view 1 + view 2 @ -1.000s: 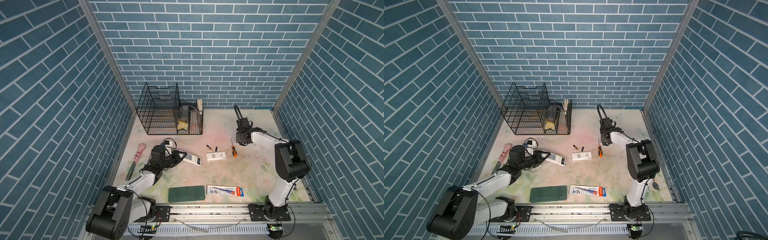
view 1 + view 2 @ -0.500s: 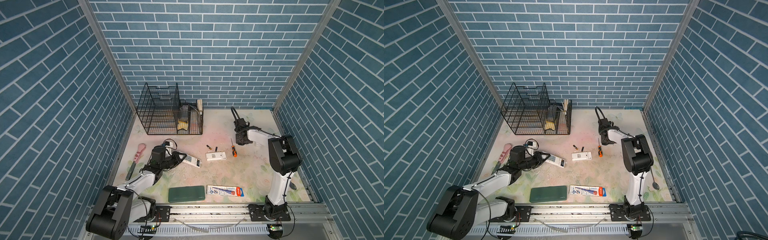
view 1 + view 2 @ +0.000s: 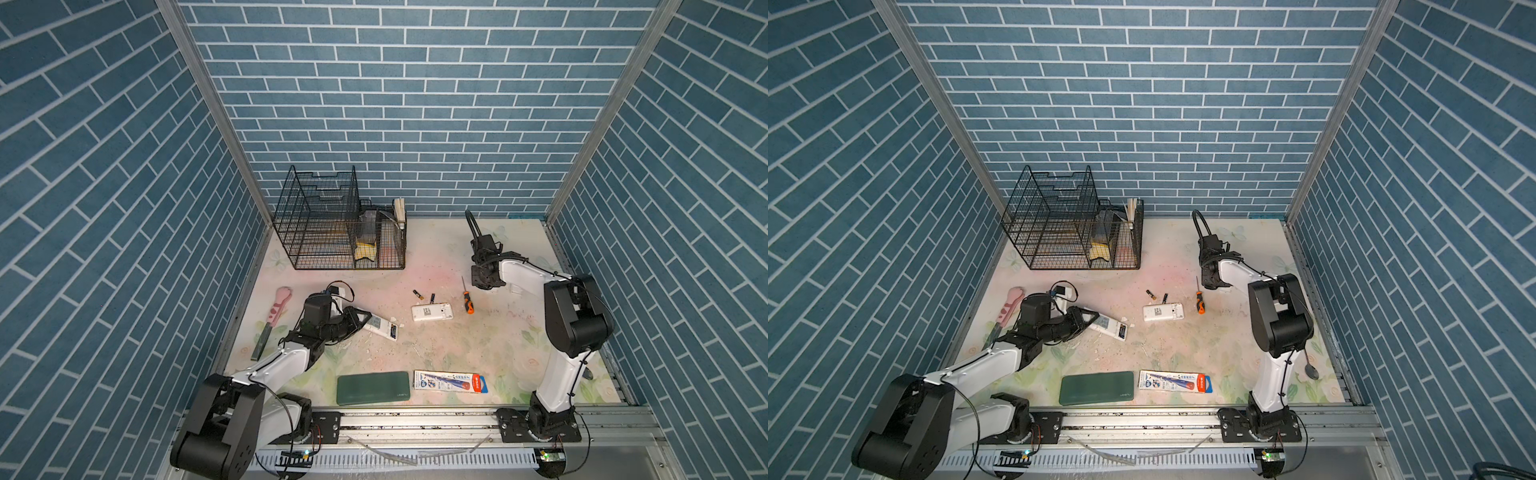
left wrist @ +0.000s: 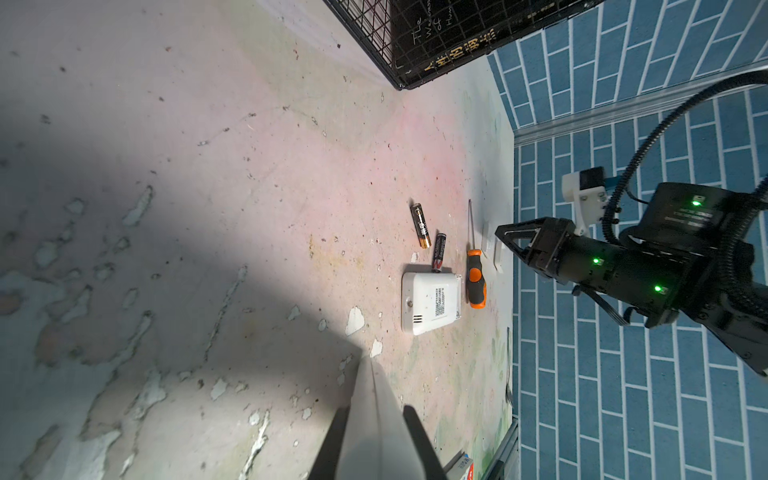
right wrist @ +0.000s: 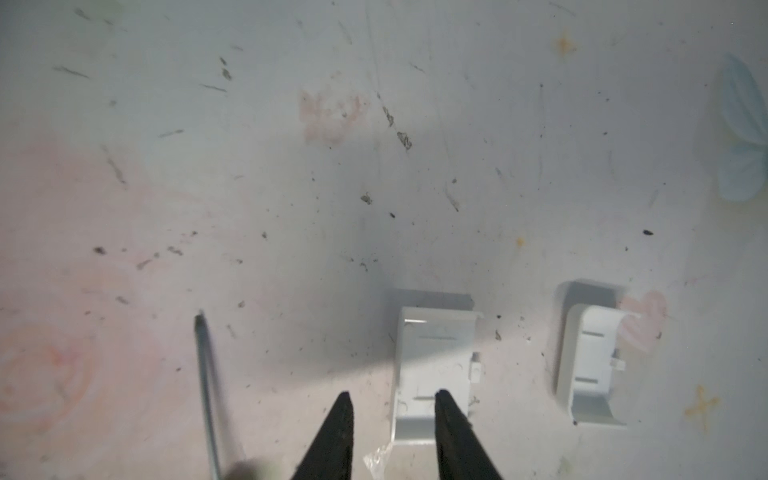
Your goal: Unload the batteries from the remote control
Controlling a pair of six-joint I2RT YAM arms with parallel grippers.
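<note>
right end effector (image 5: 392,397) has parted; left end effector (image 4: 374,411) clamps the remote (image 3: 382,327).

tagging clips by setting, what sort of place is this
Probably a robot test cell, not a real room: robot arms bolted to a metal rail, blue brick-print wall panels boxing in a worn floral tabletop strewn with batteries and a screwdriver.
</note>
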